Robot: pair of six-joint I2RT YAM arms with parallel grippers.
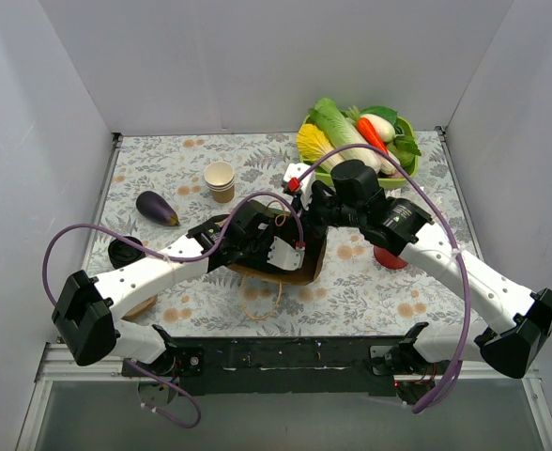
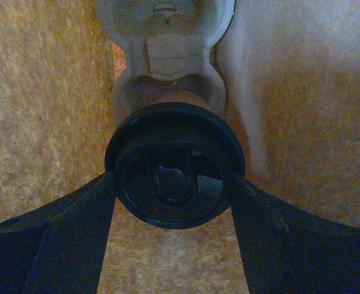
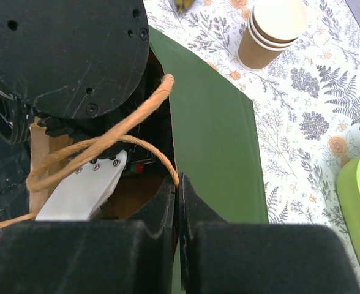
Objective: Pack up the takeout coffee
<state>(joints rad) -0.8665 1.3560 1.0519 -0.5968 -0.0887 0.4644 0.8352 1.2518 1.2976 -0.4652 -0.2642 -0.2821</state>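
Left pincer (image 2: 172, 179) is grasping the lidded coffee cup (image 2: 174, 160) inside the paper bag (image 2: 39, 92), right pincer (image 3: 177, 197) clenching the bag's rim; lowering the cup upright until seated, then releasing, seems best.

Floral table (image 1: 163, 155): eggplant (image 1: 157, 208), cup stack (image 1: 220, 180), bag (image 1: 290, 275), bowl (image 3: 354, 202)

Place: a robot lab test cell, as far as I can judge from my screens.
Walls: plain white panels (image 1: 32, 113) box in my table on three sides.
Rig: my left arm (image 1: 154, 272) and right arm (image 1: 464, 272) are bolted to a black rail (image 1: 285, 357), with purple cables (image 1: 55, 254) looping loose.
Surface: a floral cloth (image 1: 163, 160) covers the tabletop.
Props: heaped vegetables (image 1: 342, 127), a lone eggplant (image 1: 157, 208), a stack of paper cups (image 1: 220, 180).
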